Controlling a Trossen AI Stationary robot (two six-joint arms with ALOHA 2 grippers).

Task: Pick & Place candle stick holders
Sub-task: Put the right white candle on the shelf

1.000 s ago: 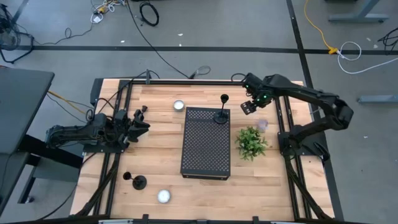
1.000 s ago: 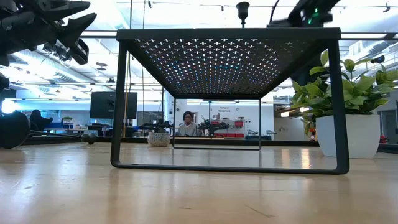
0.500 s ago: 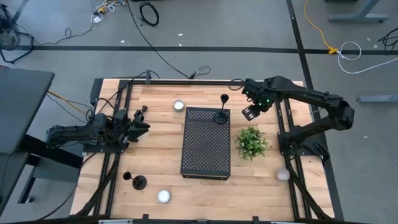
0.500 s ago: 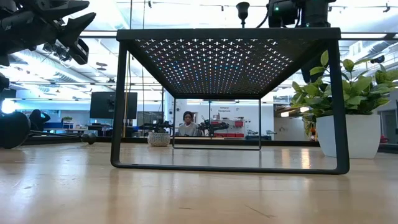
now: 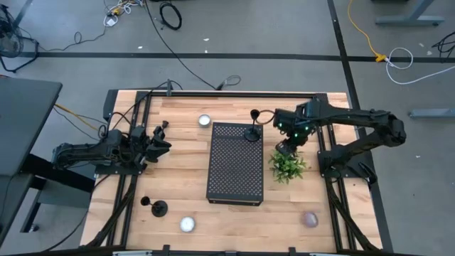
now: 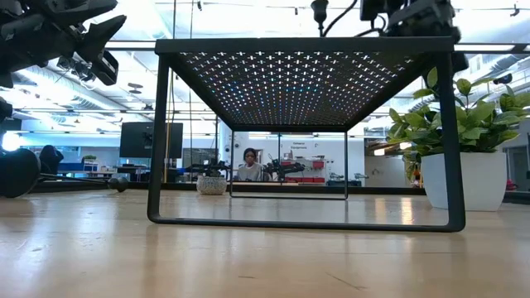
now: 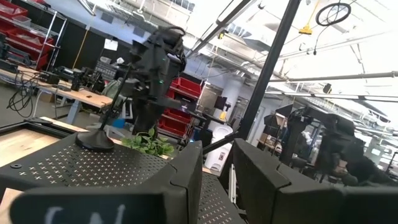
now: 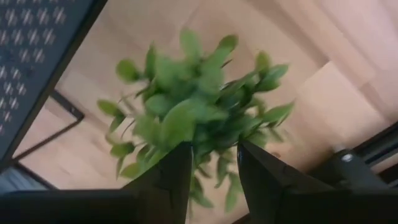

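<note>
While right jaws hover over plant [image 5: 287, 164] (empty), holder [image 5: 252, 131] sits beside.

A grey concrete floor [image 5: 234, 35] surrounds the wooden table [image 5: 178, 185], crossed by dark seam lines. Black cables [image 5: 170, 14] lie coiled on it at the far side, with a yellow cord [image 5: 362, 32] and a white cord [image 5: 402, 58] far right. A dark desk [image 5: 21, 121] stands at the left. Across the table the room is a bright open workshop: ceiling lights [image 6: 248, 8], a dark monitor [image 6: 151, 139], a seated person [image 6: 248, 164], and red shelving [image 7: 22, 28].
</note>
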